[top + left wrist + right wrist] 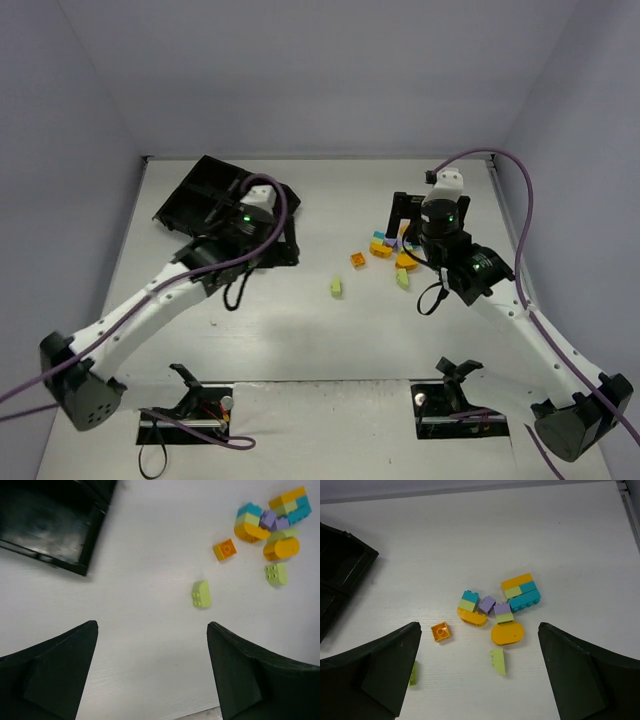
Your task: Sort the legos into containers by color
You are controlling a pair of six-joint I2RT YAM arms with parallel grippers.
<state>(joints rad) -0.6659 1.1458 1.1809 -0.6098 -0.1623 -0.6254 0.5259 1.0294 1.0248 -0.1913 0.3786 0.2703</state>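
Note:
The legos lie on the white table right of centre: a cluster point(388, 245) of orange, teal, purple and yellow-green bricks, a lone orange square brick point(358, 260), and two yellow-green bricks point(336, 287) point(402, 279). The black tray point(195, 195) with its compartments sits at the back left. My left gripper point(272, 238) is open and empty by the tray's right side. In the left wrist view the gripper point(151, 630) hangs over bare table, short of a yellow-green brick point(201, 593). My right gripper point(408, 215) is open and empty over the cluster point(500, 602), the jaws point(478, 627) astride the orange oval point(507, 633).
In the right wrist view the orange square brick point(440, 631) and a yellow-green wedge point(498, 660) lie between the fingers. Another yellow-green brick point(413, 672) is half hidden by the left finger. The tray's corner point(345, 565) shows at left. Grey walls enclose the table.

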